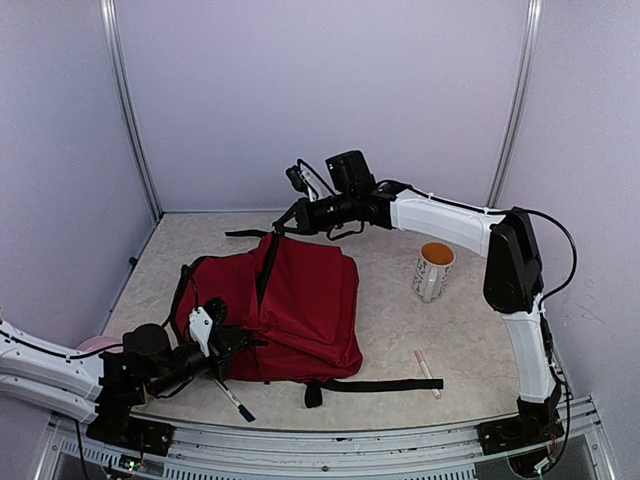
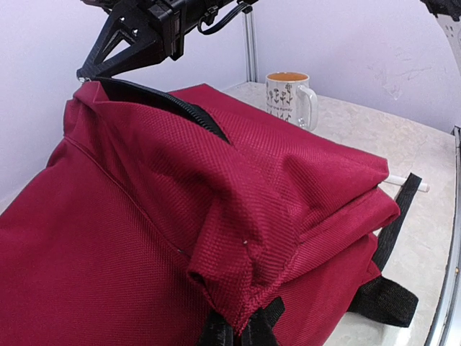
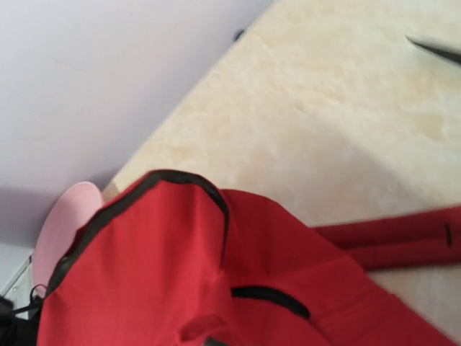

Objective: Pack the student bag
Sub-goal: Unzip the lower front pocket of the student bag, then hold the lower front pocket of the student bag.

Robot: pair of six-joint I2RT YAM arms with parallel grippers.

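The student bag [image 1: 290, 305] is a dark red backpack lying in the middle of the table, with black straps and black zipper lines. My right gripper [image 1: 277, 232] is shut on the bag's top edge at the far side and holds that edge raised. It also shows in the left wrist view [image 2: 85, 73], pinching the rim by the open black zipper [image 2: 173, 107]. My left gripper [image 1: 238, 342] is shut on a fold of the bag's fabric [image 2: 241, 277] at the near left. Its black fingertips [image 2: 216, 333] just show under the fold. The right wrist view shows the bag [image 3: 180, 274] close up.
A flowered mug [image 1: 433, 270], orange-coloured inside, stands right of the bag. A white marker [image 1: 428, 373] lies near the front right, by a black strap [image 1: 375, 386]. A dark-tipped white pen [image 1: 236, 401] lies at the front left. A pink plate [image 3: 61, 231] sits at the left edge.
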